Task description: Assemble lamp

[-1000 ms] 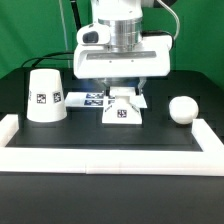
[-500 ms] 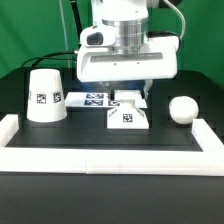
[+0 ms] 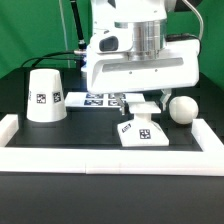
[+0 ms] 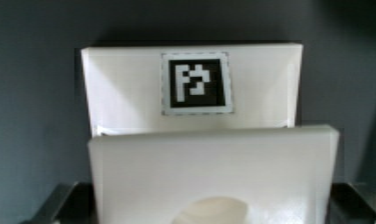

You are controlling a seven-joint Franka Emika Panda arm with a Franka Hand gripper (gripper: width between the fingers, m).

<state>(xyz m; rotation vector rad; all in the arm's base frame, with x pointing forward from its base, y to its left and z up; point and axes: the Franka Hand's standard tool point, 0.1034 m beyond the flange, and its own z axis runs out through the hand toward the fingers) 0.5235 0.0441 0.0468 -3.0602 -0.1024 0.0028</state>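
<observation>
Gripping the lamp's low square base (image 3: 143, 131) from above, the pincer (image 3: 139, 103) is clenching on its sides, and the wrist view is showing the base's tagged face. The base is sitting turned askew near the middle of the black tabletop (image 3: 80, 135), toward the front white rim (image 3: 100, 158). The bulb (image 3: 182, 110) is lying apart on the exterior view's right. The shade (image 3: 45, 96) is standing mouth-down on the left, and the marker board (image 3: 93, 98) is lying behind.
</observation>
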